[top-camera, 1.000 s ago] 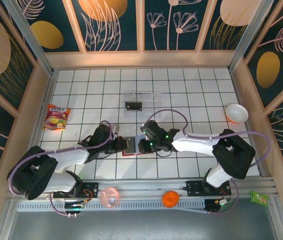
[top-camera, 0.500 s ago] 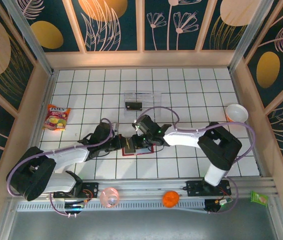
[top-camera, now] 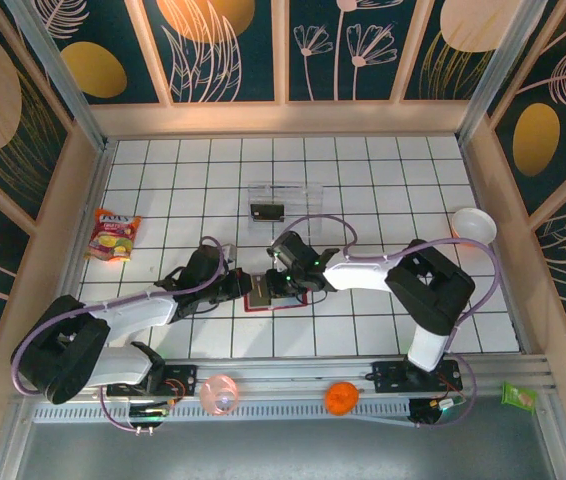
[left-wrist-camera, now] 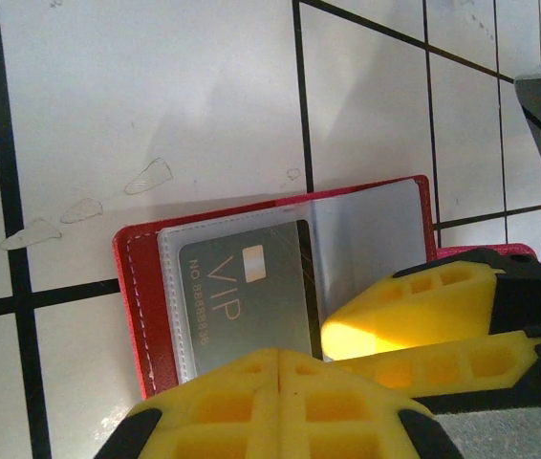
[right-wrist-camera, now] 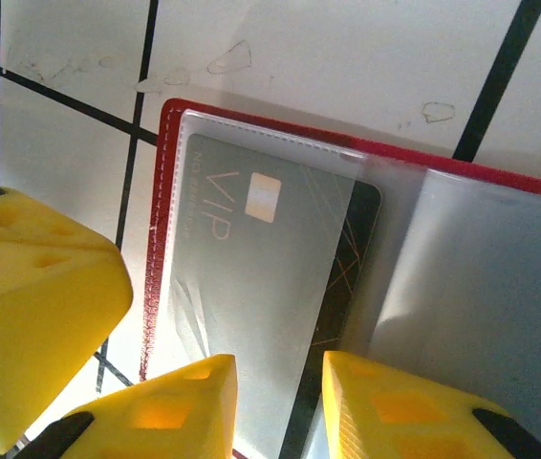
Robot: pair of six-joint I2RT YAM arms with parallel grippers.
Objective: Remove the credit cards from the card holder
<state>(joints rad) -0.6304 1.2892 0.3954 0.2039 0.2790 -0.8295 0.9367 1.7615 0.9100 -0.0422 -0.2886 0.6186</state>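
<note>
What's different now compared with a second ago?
The right gripper slid left across the open card holder, toward the left gripper. No visible grab or release. The left gripper, the card holder and the VIP card in its pocket stayed put.

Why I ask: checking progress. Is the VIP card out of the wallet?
No, the card lies mostly under the clear sleeve in the red wallet.

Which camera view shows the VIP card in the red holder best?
The right wrist view: the VIP card is large, its lettering and chip readable through the clear pocket. The left wrist view shows it too, yellow fingers hiding its lower edge. In the top view it is a small dark patch.
</note>
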